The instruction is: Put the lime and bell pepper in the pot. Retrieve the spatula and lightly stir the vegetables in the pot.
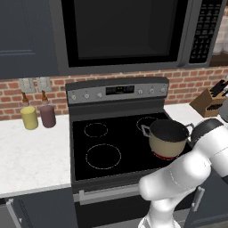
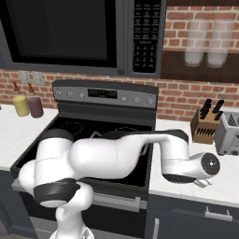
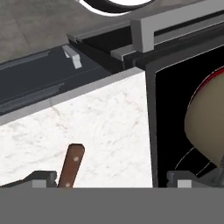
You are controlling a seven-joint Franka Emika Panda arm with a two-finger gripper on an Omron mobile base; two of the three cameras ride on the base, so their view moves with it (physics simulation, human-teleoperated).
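Pot: the tan pot point(image 1: 167, 139) stood on the front right burner of the black stove point(image 1: 102, 147), its dark inside facing up and a red rim at its base; what lay inside could not be told. In the hand view its beige side point(image 3: 205, 127) curved in at the right edge.
Spatula: a reddish-brown handle point(image 3: 71, 166) lay on the white marble worktop point(image 3: 100, 127) just beside the stove's edge; the blade was cut off by the frame.
Claw: the claw point(image 3: 113, 180) hung over the worktop with fingertips point(image 3: 43, 179) set wide apart, the handle between them nearer one tip, nothing pinched.
Arm: it reached low over the worktop right of the stove.
Surroundings: a knife block point(image 2: 205, 122) and toaster point(image 2: 228, 133) stood right; yellow jar point(image 1: 29, 117) and maroon jar point(image 1: 47, 115) left.
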